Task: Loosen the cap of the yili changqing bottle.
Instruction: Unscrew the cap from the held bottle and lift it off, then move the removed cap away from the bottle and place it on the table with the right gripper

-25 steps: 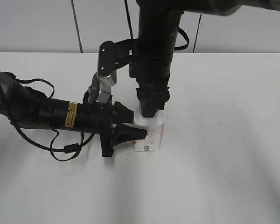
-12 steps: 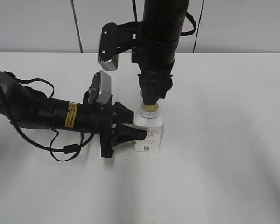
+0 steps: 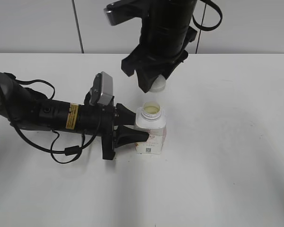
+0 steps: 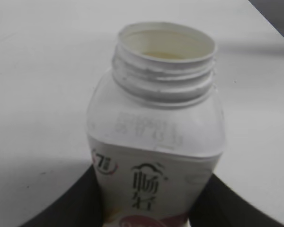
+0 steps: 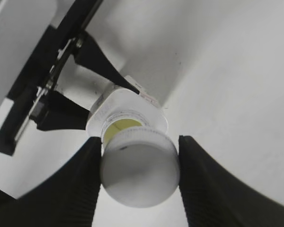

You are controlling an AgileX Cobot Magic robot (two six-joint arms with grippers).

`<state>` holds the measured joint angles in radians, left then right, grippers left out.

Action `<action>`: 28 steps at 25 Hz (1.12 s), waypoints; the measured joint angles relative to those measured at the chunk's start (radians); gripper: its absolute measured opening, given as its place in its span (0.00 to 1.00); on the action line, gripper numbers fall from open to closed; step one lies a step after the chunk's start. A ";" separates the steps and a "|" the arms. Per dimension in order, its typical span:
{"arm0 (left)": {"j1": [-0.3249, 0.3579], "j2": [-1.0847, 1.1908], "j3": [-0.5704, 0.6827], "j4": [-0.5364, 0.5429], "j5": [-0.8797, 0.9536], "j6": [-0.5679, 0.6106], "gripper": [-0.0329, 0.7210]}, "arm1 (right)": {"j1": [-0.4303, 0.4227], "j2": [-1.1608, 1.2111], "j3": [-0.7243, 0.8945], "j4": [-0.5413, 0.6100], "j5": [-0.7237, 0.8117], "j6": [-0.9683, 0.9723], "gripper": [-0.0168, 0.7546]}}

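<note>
The yili changqing bottle (image 3: pixel 150 133) stands upright on the white table, its neck open with yellowish liquid inside. It also shows in the left wrist view (image 4: pixel 156 142) and the right wrist view (image 5: pixel 125 116). My left gripper (image 3: pixel 132 127) is shut on the bottle's body from the left; its black fingers (image 4: pixel 66 208) flank the label. My right gripper (image 3: pixel 156 84) is shut on the white cap (image 3: pixel 158 85) and holds it above and a little behind the open neck. In the right wrist view the cap (image 5: pixel 139 172) sits between the two black fingers (image 5: pixel 75 189).
The left arm (image 3: pixel 42 113) lies along the table at the left with a loose black cable (image 3: pixel 66 152). The right arm (image 3: pixel 163 28) hangs down from above the bottle. A grey panelled wall (image 3: pixel 38 23) runs behind the table.
My right gripper has risen off the bottle with the cap in it, leaving the neck open. The left gripper and the bottle have stayed in place.
</note>
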<state>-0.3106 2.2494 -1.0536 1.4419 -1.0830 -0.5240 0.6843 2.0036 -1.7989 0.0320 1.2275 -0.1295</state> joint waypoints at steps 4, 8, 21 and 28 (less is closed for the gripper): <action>0.000 0.000 0.000 0.000 0.000 0.000 0.45 | 0.000 -0.002 0.000 -0.013 0.000 0.279 0.53; 0.000 0.000 0.000 -0.001 0.000 0.000 0.45 | -0.008 -0.003 0.000 -0.012 0.000 0.329 0.53; 0.000 0.000 0.000 -0.012 0.006 0.001 0.45 | -0.221 -0.003 0.000 0.017 0.000 0.251 0.53; -0.004 0.001 0.000 -0.122 0.035 0.053 0.45 | -0.381 -0.003 0.029 -0.022 -0.003 0.223 0.53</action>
<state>-0.3147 2.2503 -1.0536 1.3198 -1.0475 -0.4707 0.3030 2.0003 -1.7698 0.0096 1.2241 0.0935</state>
